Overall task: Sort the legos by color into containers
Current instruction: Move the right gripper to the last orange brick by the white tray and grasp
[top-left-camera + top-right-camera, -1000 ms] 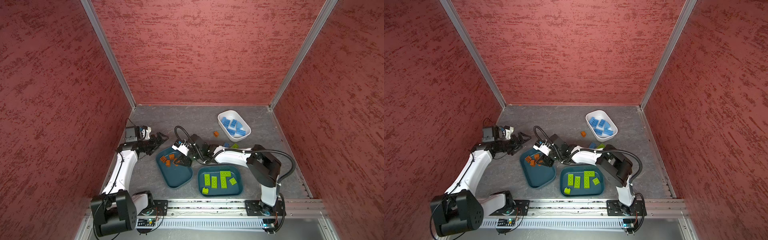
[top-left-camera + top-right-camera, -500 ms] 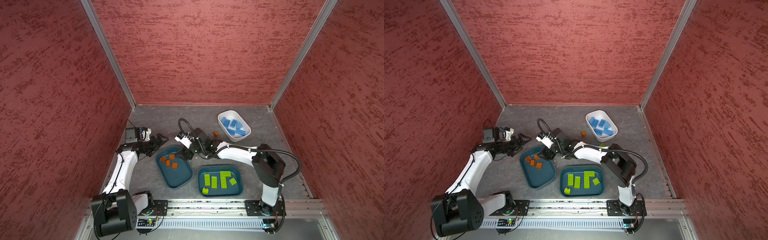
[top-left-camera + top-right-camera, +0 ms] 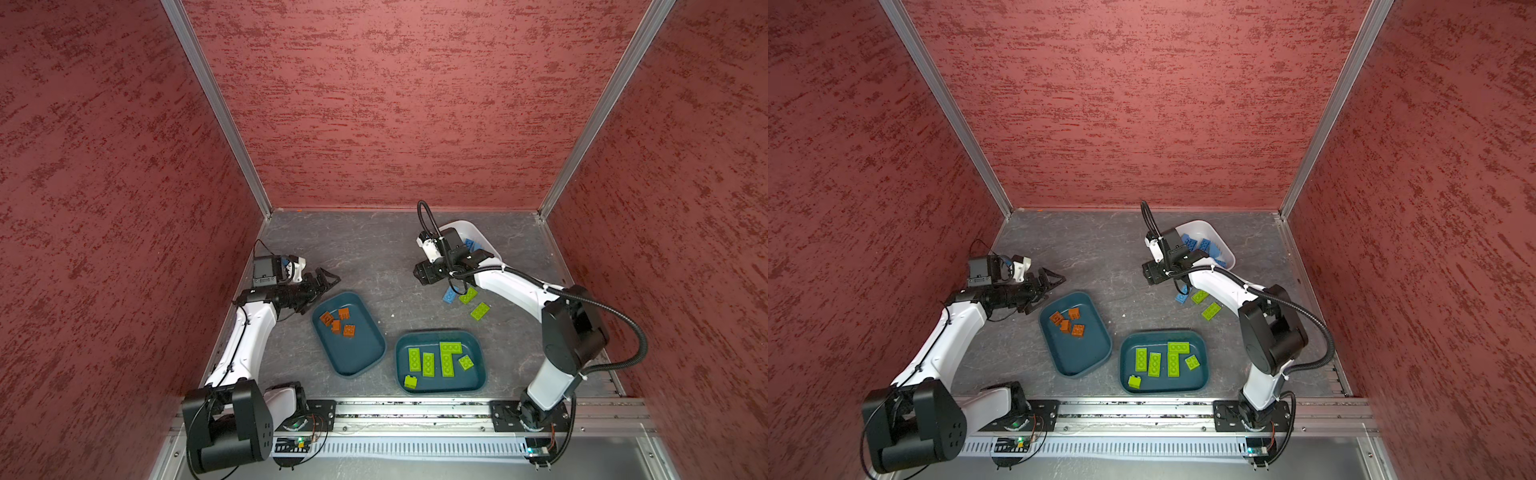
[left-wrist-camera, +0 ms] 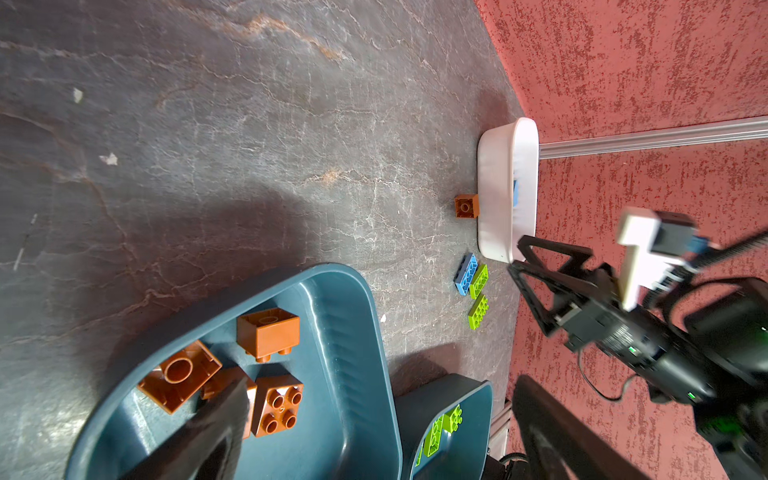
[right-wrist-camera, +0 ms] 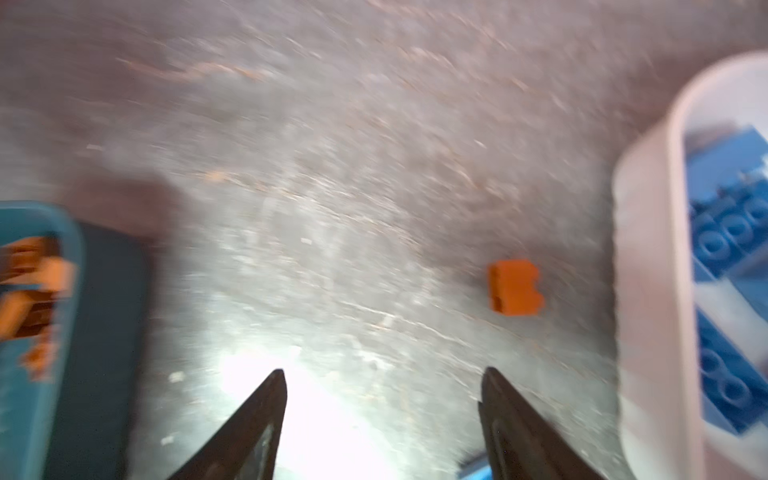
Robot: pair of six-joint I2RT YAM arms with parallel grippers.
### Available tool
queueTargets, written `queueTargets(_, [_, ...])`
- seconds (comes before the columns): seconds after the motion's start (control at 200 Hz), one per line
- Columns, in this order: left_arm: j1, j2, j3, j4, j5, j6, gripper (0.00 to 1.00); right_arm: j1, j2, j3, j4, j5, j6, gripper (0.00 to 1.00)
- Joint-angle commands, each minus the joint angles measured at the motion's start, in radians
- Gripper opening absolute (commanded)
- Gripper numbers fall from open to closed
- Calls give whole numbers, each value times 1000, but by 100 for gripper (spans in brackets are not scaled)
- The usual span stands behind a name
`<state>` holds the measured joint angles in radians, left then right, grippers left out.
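Note:
In both top views my left gripper [image 3: 326, 279] [image 3: 1054, 279] hangs open and empty by the far-left corner of a dark teal container [image 3: 361, 361] that holds several orange-brown legos [image 3: 337, 322]. My right gripper [image 3: 420, 274] is beside the white container [image 3: 469, 226] of blue legos [image 3: 1204, 245]. In the blurred right wrist view it [image 5: 384, 370] is open and empty, with a loose orange lego [image 5: 515, 286] ahead, close to the white container [image 5: 648, 291]. That lego [image 4: 466, 206] also shows in the left wrist view.
A second teal container [image 3: 473, 382] near the front holds several lime green legos [image 3: 446, 357]. One blue lego [image 3: 449, 296] and two green ones [image 3: 468, 295] [image 3: 480, 311] lie loose under the right forearm. Red walls close in the back and both sides.
My right gripper has opened and swung from over the orange legos' container back and right to the white container. The left arm has not moved.

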<state>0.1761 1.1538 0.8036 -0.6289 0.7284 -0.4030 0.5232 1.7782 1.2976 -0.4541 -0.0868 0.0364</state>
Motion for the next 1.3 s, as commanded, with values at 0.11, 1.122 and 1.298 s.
queueTargets(0.11, [-8, 2, 6, 5, 9, 14, 99, -45, 145, 113, -60, 173, -41, 74])
queueTargets(1.122, [-23, 3, 9, -24, 3, 44, 100, -89, 361, 322, -119, 52, -105, 16])
queueTargets(1.298, [-23, 6, 21, -37, 3, 51, 99, -65, 263, 281, -123, -38, -112, 12])
